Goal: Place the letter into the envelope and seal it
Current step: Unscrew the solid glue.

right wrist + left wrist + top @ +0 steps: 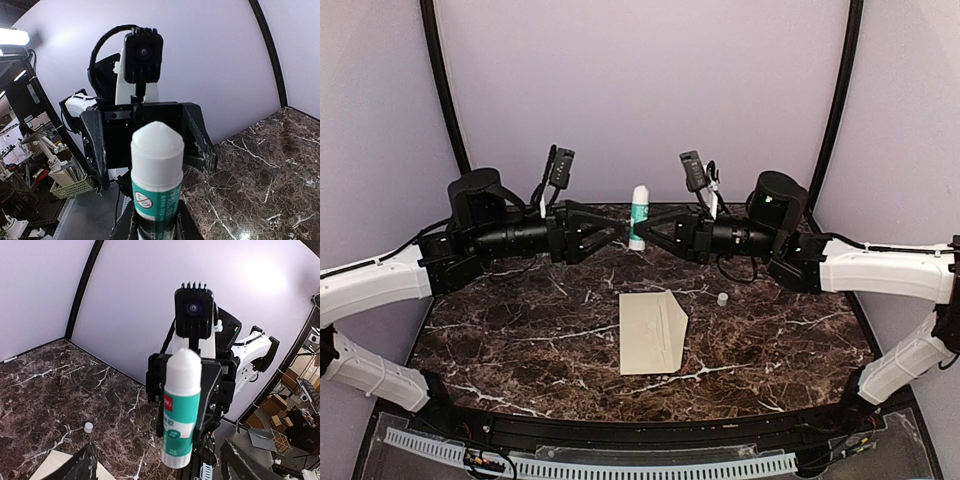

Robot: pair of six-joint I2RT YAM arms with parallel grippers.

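The only container is the envelope (pixel 650 335). It lies flat near the middle of the tabletop (pixel 520 340), long side running away from the arms, and its triangular flap sticks out past the right long edge. Whether the letter is inside it cannot be told; no printed sheet shows anywhere on the marble.

By count there is one envelope, one glue stick (pixel 639 210), one small pale cap (pixel 722 298) and two claws. The cap stands alone on the tabletop, just right of the envelope's far end and apart from it.

The two claws meet nose to nose above the far middle of the tabletop. The right claw (pixel 650 233) is narrow, and its fingers clamp the lower body of the glue stick, holding it upright with the white domed end up and the teal label showing. The left claw (pixel 617 232) is wide. Its fingers stand to either side of the stick, clear of it, and it holds nothing.
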